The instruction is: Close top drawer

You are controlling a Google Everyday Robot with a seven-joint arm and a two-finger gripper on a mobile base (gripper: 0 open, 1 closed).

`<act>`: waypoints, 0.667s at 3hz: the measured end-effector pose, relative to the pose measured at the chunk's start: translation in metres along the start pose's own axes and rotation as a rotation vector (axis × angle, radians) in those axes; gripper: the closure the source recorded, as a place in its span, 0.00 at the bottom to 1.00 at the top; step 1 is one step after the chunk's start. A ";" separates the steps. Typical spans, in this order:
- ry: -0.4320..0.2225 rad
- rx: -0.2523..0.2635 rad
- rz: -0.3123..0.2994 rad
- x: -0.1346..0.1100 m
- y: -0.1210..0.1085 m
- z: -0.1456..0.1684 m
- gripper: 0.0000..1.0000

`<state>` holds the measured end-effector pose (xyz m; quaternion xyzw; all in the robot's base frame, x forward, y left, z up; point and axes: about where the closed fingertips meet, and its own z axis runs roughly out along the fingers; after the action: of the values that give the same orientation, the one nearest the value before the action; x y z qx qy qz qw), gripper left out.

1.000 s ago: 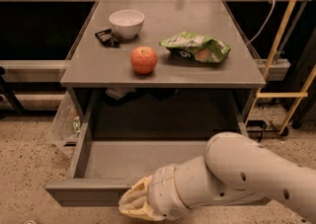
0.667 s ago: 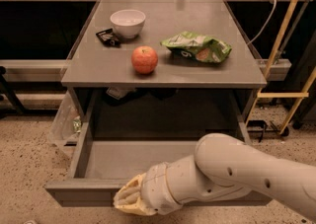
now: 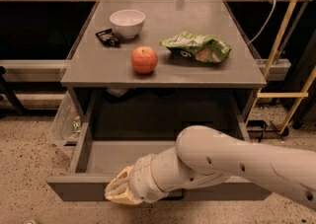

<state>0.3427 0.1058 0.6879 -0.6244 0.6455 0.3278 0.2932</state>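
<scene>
top drawer (image 3: 74, 188) pulled out | gripper (image 3: 111, 195) at its front, left of centre | fingers (image 3: 119, 188) bunched together, holding nothing

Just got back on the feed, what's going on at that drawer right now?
The robot's arm reaches in from the right, and its gripper sits low against the front panel of the top drawer, left of centre. The drawer stands wide open and is not yet closed. On the table top above it sit a white bowl, an apple and a green snack bag, none of them being handled.
</scene>
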 end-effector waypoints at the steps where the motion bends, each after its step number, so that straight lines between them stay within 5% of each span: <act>1: 0.031 0.031 0.003 -0.001 -0.013 -0.003 0.58; 2: 0.073 0.072 0.017 0.001 -0.033 -0.012 0.34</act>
<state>0.3757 0.0953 0.6925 -0.6194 0.6724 0.2839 0.2892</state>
